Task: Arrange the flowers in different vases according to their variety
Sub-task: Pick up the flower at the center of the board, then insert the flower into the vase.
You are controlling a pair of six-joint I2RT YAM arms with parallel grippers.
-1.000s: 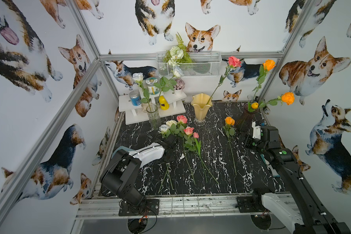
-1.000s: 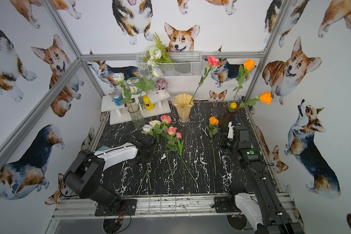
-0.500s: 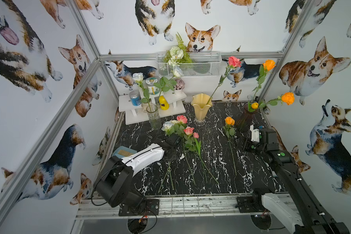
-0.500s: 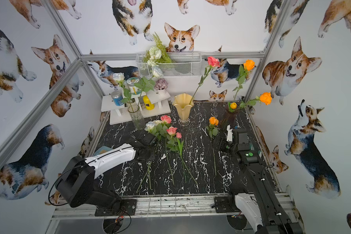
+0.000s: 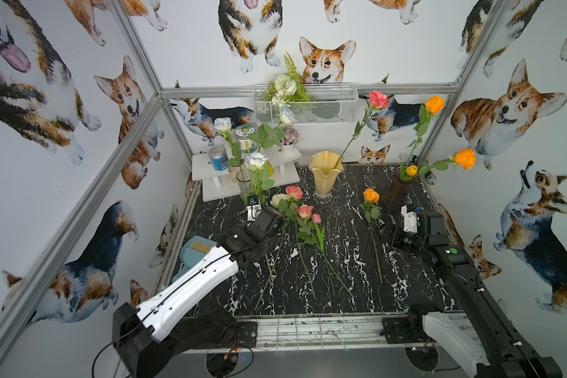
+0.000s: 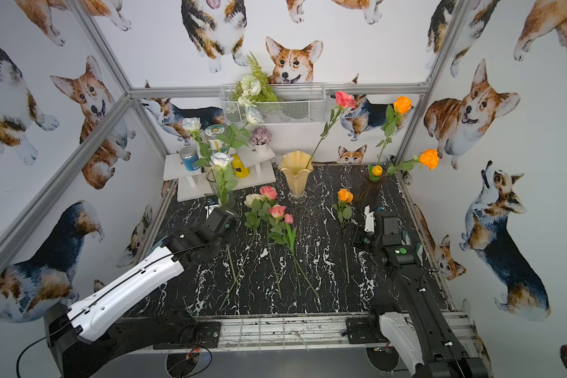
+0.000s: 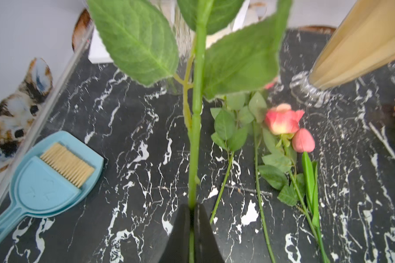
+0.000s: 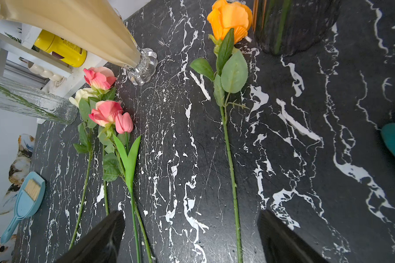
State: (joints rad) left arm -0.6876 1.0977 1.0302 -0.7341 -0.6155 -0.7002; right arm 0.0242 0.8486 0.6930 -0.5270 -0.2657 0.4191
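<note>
Marble tabletop, corgi-print walls

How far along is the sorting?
Done: white roses in the clear vase, a pink rose in the yellow vase, orange blooms in the purple vase. In hand: left tool grips a white rose; right tool open. Left on the table: cream rose, three pink flowers, one orange rose.

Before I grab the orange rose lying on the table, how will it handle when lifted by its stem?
Probably light but top-heavy: the orange rose carries bloom and leaves at one end of a thin stem, so it may swing. Lying flat on the table, the stem could roll as the open right gripper closes. It looks stiff, lying almost straight.
</note>
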